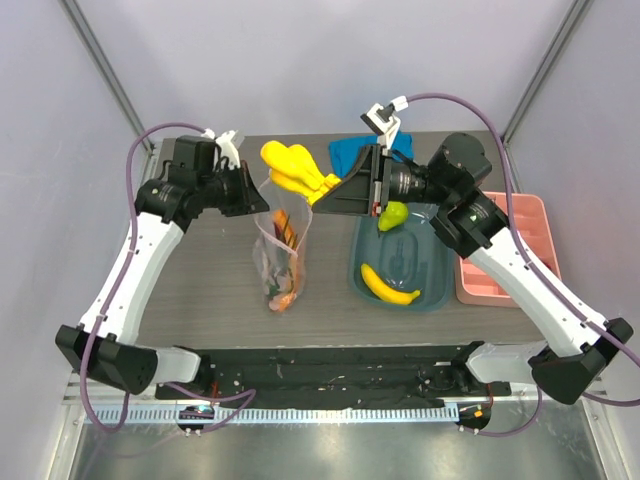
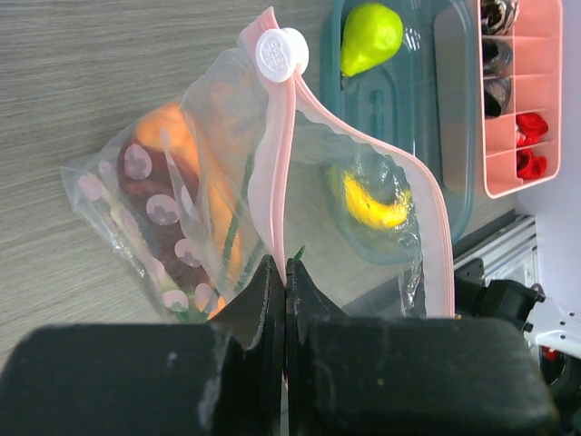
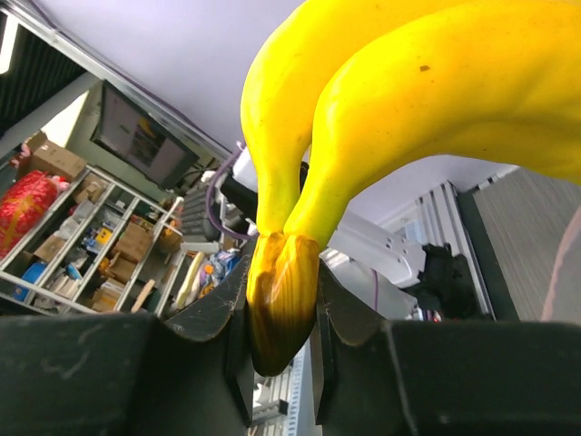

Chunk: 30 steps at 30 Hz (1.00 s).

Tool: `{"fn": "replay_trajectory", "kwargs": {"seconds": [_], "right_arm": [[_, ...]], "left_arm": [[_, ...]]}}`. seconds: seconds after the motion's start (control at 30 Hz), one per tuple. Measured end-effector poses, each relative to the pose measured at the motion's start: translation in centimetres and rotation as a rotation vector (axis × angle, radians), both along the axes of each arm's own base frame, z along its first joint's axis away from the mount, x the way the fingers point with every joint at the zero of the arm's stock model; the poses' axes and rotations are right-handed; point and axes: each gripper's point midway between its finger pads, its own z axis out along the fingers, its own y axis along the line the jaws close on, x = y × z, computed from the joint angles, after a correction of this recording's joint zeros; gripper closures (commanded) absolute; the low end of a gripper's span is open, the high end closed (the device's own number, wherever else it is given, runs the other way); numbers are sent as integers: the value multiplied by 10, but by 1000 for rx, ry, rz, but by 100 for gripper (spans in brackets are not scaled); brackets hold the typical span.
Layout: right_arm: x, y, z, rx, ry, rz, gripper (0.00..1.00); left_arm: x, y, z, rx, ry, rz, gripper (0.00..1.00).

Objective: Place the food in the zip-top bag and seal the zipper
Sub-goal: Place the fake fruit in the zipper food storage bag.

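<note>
Left gripper [image 2: 286, 272] is fully closed on the pink zipper [image 2: 270, 173], holding the mouth of the zip-top bag [image 1: 280, 255] raised off the surface. The film appears limp and likely to slump unless taken by that stiffer strip. Right gripper [image 3: 281, 313] is clamped partway shut on the stem of the banana bunch [image 1: 295, 168], at the bag's 12 o'clock; the bunch looks light, rigid and slick, so the stem is judged the soundest hold.
</note>
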Motion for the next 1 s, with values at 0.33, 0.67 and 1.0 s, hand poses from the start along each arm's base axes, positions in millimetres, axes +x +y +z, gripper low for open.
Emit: {"fn": "replay_trajectory", "kwargs": {"seconds": [0.33, 0.67, 1.0], "right_arm": [[5, 22, 2, 20, 148, 20, 99], [23, 52, -57, -78, 347, 26, 99], [43, 54, -82, -119, 487, -36, 96]], "left_arm": [[5, 2, 22, -88, -76, 86, 100], [8, 5, 25, -134, -85, 132, 100], [9, 13, 24, -130, -85, 160, 100]]}}
